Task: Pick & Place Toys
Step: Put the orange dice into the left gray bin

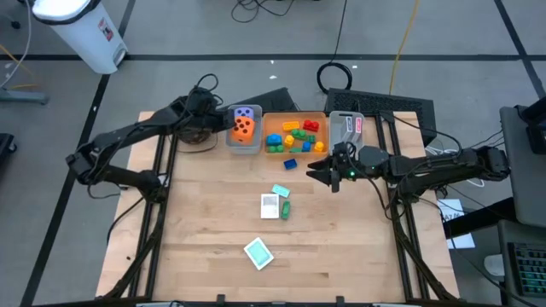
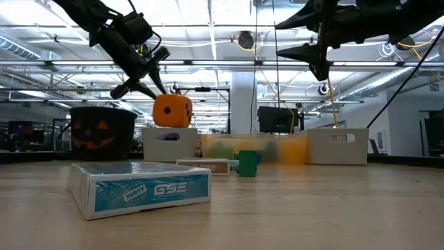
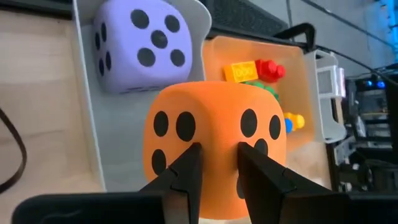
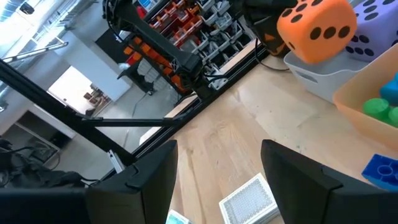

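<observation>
We've got the dark left gripper (image 3: 214, 165) clamped tight, arm reaching far back; the dark right gripper (image 1: 328, 175) hangs mid-table, fingers spread.

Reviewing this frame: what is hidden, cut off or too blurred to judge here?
- Orange die: in the left wrist view, the left gripper covers its near face.
- Orange bin: in the low view, its bricks are blurred.
- Blue brick: cut off by the edge of the right wrist view.
- Right gripper: open above the table; nothing shows between its fingers.
</observation>
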You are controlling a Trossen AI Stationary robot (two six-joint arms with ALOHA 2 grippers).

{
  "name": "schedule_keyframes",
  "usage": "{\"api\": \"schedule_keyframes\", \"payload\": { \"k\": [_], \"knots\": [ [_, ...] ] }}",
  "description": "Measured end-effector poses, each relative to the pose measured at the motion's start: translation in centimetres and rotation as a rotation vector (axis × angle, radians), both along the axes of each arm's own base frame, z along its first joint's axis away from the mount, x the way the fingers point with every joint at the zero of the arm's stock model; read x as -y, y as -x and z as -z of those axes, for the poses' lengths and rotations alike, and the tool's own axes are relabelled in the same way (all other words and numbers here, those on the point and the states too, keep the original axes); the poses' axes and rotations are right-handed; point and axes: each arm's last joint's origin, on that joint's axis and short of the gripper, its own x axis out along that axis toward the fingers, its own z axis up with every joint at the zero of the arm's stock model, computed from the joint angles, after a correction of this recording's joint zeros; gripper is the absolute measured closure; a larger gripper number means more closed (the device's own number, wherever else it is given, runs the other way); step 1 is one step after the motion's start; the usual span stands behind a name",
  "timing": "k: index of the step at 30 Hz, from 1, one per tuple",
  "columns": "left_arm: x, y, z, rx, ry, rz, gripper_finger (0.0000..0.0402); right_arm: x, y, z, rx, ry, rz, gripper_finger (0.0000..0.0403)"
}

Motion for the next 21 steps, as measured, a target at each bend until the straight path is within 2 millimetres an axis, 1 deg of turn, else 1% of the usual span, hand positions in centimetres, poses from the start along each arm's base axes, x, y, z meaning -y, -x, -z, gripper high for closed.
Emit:
{"api": "schedule_keyframes", "payload": {
  "k": [5, 14, 21],
  "knots": [
    [-0.3, -0.3, 0.6, -0.027, 0.003, -0.004, 0.0308, 0.0, 0.0, 0.0, -0.001, 0.009, 0.000, 0.0181],
    [-0.9, -1.2, 2.5, -0.088, 0.035, -0.004, 0.0308, 0.0, 0.0, 0.0, -0.001, 0.009, 0.000, 0.0181],
    [-1.0, -1.3, 2.8, -0.099, 0.035, -0.011, 0.0308, 0.0, 0.0, 0.0, -0.004, 0.010, 0.000, 0.0181]
  ]
}}
